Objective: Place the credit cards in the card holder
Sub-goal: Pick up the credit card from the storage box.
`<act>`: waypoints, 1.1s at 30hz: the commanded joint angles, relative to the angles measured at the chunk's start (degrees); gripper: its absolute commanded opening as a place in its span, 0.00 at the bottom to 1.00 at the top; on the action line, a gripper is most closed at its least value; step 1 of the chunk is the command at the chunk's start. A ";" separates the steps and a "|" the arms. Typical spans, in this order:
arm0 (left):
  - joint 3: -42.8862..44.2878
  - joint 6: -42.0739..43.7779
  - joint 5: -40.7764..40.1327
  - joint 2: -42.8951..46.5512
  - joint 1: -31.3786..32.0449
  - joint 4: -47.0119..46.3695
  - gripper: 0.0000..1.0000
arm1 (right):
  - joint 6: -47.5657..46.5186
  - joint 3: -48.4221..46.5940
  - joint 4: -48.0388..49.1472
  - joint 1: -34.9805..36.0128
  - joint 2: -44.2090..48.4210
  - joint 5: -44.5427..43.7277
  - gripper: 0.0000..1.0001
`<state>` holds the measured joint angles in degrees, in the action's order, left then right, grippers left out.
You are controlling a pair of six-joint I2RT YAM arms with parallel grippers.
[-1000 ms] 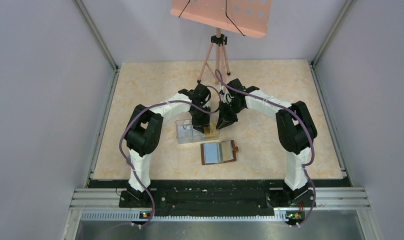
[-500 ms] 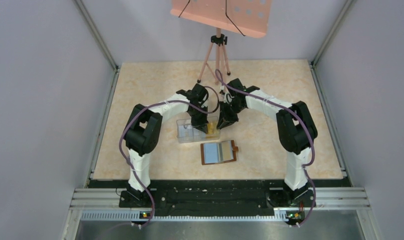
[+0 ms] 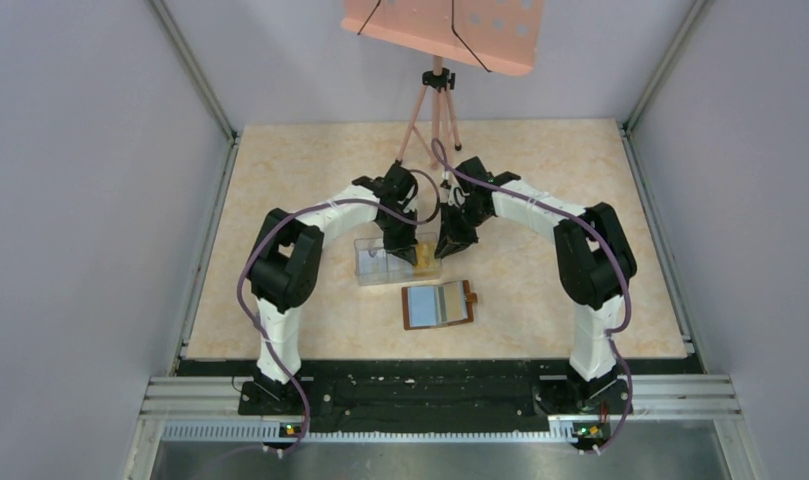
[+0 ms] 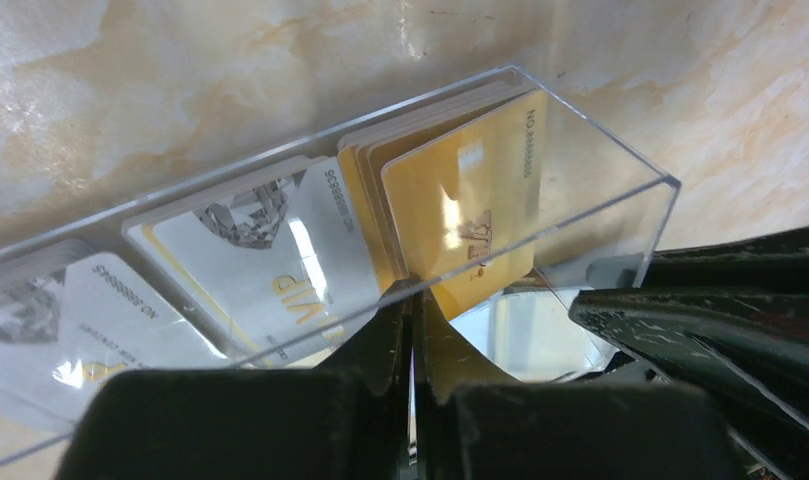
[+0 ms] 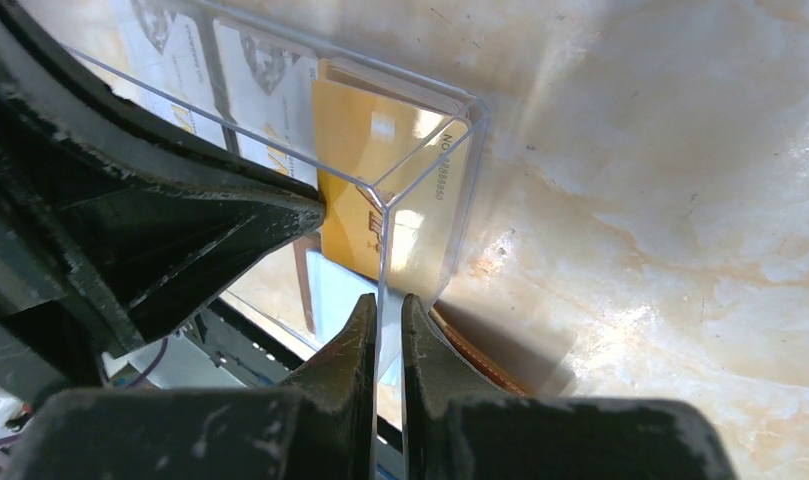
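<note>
A clear plastic box stands mid-table with credit cards lying flat in stacks inside. Whitish cards fill its middle part and orange-yellow cards its right end. My left gripper reaches down into that right end and is shut on the near edge of the top orange-yellow card, which tilts away from the stack. The right gripper is shut on the box's right end wall, beside the left one. The card holder, a brown wallet, lies open in front of the box.
A tripod holding a pink board stands at the back of the table. Grey walls close in both sides. A black rail with the arm bases runs along the near edge.
The left gripper's fingers have closed together onto the top orange-yellow card inside the box. The right gripper has stayed shut on the box wall.
</note>
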<state>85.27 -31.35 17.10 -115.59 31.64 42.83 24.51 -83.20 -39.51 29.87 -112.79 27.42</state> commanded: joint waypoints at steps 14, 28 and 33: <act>9.00 3.62 -0.09 -0.60 1.80 4.24 0.19 | -0.22 0.32 0.75 0.78 3.81 3.78 0.00; 16.30 6.90 -1.58 -6.40 3.11 11.60 0.20 | -0.09 0.29 0.76 0.75 3.81 3.77 0.00; 15.78 6.81 -1.41 -5.50 3.15 11.14 0.00 | -0.04 0.22 0.79 0.72 3.96 3.75 0.00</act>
<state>99.72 -25.74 16.16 -121.45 34.33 52.60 24.49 -82.85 -39.59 29.89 -112.57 27.35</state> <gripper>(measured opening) 0.097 0.050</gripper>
